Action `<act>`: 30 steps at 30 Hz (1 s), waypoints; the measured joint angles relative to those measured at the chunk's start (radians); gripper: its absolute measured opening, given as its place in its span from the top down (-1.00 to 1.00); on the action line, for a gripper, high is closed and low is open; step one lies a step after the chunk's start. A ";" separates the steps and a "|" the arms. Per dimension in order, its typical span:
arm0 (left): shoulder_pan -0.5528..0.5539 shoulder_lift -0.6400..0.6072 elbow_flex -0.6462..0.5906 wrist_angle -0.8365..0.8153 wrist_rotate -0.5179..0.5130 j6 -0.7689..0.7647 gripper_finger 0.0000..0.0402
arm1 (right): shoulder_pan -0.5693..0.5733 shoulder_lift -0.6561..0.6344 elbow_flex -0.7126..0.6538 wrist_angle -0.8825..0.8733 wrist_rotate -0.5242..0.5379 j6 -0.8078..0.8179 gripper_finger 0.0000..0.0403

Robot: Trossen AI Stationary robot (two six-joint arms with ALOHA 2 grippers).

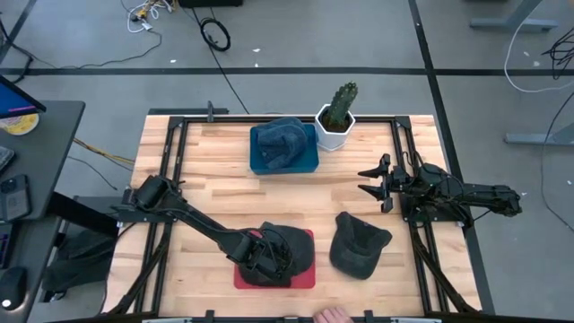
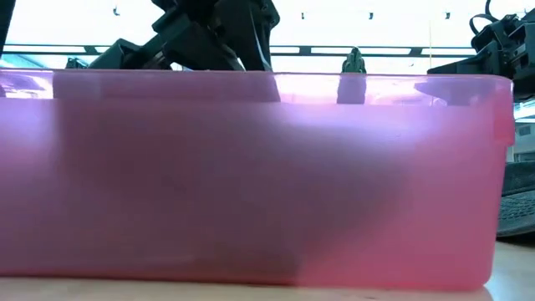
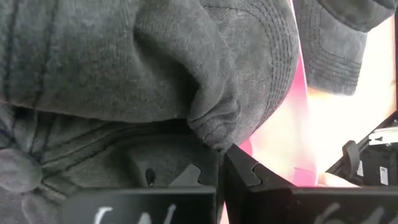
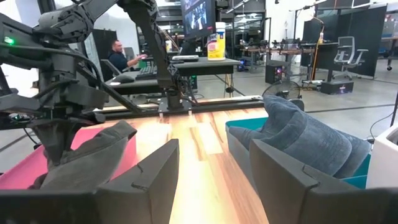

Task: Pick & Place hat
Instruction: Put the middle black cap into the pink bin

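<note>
A dark grey hat (image 1: 289, 244) lies in the red bin (image 1: 307, 276) near the table's near edge. My left gripper (image 1: 262, 258) is down in that bin, shut on the hat (image 3: 124, 68). A second dark grey hat (image 1: 359, 244) rests flat on the wood just right of the bin. A blue hat (image 1: 280, 144) sits in a blue bin (image 1: 309, 163) at the far side. My right gripper (image 1: 375, 179) waits open above the table's right side, touching nothing. In the low view the red bin's wall (image 2: 251, 167) hides the hat. My left gripper pinches a bunched fold of the hat's cloth (image 3: 214, 138) between its two fingertips (image 3: 245, 174). Several layers are gathered at the pinch. The fingers come from the table's left, slanting down into the bin. The rest of the hat lies in the bin around them.
A cactus in a white pot (image 1: 337, 117) stands by the blue bin at the far edge. A person's hand (image 1: 332, 316) shows at the near edge. Bare wood lies between the bins in the middle of the table.
</note>
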 joint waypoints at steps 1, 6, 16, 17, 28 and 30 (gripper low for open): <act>0.000 0.000 0.000 0.000 0.002 0.009 0.99 | 0.000 0.000 0.000 0.000 0.000 0.000 0.02; 0.000 0.001 0.000 -0.004 0.001 0.048 0.98 | 0.000 0.000 0.000 0.000 0.000 0.000 0.02; 0.005 0.002 0.005 0.072 0.033 0.250 0.86 | 0.000 0.000 0.000 0.000 0.000 0.000 0.02; 0.005 0.002 0.006 0.077 0.033 0.258 0.82 | 0.000 0.000 0.000 0.000 0.000 0.000 0.02; 0.020 -0.017 0.007 0.087 0.179 0.367 0.24 | 0.000 0.000 0.000 0.000 0.000 0.000 0.02; 0.023 -0.039 0.007 0.083 0.211 0.416 0.16 | 0.000 0.000 0.000 0.000 0.000 0.000 0.02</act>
